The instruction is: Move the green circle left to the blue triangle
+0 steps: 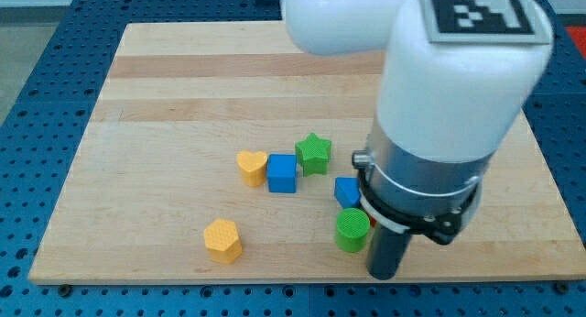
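Observation:
The green circle [352, 230] lies near the board's bottom edge, right of centre. The blue triangle [346, 191] sits just above it, partly hidden by my arm, so its shape is hard to make out. My tip [384, 276] is down on the board just right of and slightly below the green circle, close to it; I cannot tell if they touch.
A green star [313, 154], a blue cube [282, 173] and a yellow heart [252, 166] cluster left of the blue triangle. A yellow hexagon [222, 240] lies at lower left. The wooden board [183, 88] rests on a blue perforated table. My arm hides the right side.

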You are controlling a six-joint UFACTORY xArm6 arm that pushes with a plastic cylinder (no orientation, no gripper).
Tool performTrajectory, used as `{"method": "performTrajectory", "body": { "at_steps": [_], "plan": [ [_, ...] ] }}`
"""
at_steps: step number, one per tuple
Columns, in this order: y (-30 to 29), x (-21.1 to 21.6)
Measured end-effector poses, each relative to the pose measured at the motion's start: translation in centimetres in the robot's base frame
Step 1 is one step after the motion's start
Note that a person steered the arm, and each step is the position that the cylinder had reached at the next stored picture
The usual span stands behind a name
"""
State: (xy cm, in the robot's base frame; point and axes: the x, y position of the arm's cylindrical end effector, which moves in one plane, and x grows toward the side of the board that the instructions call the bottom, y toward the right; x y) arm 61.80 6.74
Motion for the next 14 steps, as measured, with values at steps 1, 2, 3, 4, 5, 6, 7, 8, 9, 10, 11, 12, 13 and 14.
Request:
{"method": "performTrajectory", "body": {
  "at_steps": [1,2,3,4,5,6,7,8,9,10,11,12,13,14],
  "plan": [
    [-2.7,-1.5],
    [-3.4,-6.4],
    [-3.4,-12.4],
    [-3.4,-16.8],
    [-3.4,-17.0],
    [-3.0,-14.3],
    [-0.6,-11.0],
    [-1.8,-9.4],
    [-5.3,-8.1],
    [-9.0,-4.9],
    [-7.1,0.0],
    [-7.4,0.1],
    [-7.4,0.0],
    [-8.2,0.0]
  ]
}}
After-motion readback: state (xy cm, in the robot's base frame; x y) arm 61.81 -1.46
